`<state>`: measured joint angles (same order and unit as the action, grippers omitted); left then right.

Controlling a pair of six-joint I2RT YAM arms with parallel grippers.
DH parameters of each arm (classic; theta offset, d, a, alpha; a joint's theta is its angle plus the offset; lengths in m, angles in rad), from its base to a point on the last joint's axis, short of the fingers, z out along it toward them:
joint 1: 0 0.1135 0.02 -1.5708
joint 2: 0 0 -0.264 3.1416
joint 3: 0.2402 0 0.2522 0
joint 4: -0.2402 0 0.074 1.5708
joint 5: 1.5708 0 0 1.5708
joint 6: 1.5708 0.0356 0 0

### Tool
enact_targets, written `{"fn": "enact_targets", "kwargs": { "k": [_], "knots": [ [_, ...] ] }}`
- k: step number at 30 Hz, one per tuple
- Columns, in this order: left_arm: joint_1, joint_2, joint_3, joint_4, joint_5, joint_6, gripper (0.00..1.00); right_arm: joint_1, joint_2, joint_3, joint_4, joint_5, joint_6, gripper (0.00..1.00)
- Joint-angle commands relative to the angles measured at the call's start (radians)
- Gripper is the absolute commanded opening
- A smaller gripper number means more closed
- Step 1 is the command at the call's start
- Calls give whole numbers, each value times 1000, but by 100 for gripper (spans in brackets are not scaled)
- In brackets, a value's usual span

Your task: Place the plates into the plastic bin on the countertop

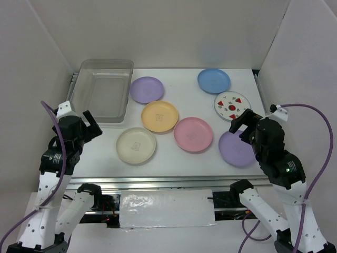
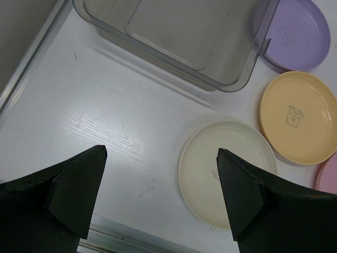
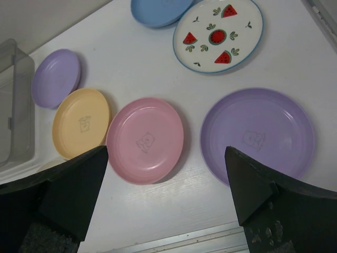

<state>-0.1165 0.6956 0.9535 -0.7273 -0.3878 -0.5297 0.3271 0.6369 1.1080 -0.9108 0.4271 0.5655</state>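
Cream plate near left tool

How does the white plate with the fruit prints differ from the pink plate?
The fruit-print plate is white with red watermelon prints and a blue rim; the pink plate is plain, with a faint line drawing at its centre. The fruit-print plate lies far right by the blue plate; the pink plate lies mid-table. Both are round and lie flat outside the plastic bin.
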Motion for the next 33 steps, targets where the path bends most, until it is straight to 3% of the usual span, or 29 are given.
{"fn": "enact_targets", "kwargs": {
  "k": [1,9,13,16,19,23,33],
  "knots": [
    [-5,-16,10,35,4,-1,99,-2,1,19,-7,21,13,100],
    [-5,-25,11,26,18,2,99,-37,88,-48,125,-59,28,100],
    [-5,-41,2,40,36,13,99,-187,292,-82,286,-206,4,100],
    [-20,-39,-7,46,59,23,99,-261,533,-31,297,-159,54,100],
    [-47,-18,-6,51,70,33,99,-316,631,-36,387,-175,66,100],
    [-60,27,4,42,73,33,99,-480,751,-31,446,-226,76,100],
    [-61,35,5,48,101,42,99,-638,961,-20,633,-345,43,100]
  ]
}}
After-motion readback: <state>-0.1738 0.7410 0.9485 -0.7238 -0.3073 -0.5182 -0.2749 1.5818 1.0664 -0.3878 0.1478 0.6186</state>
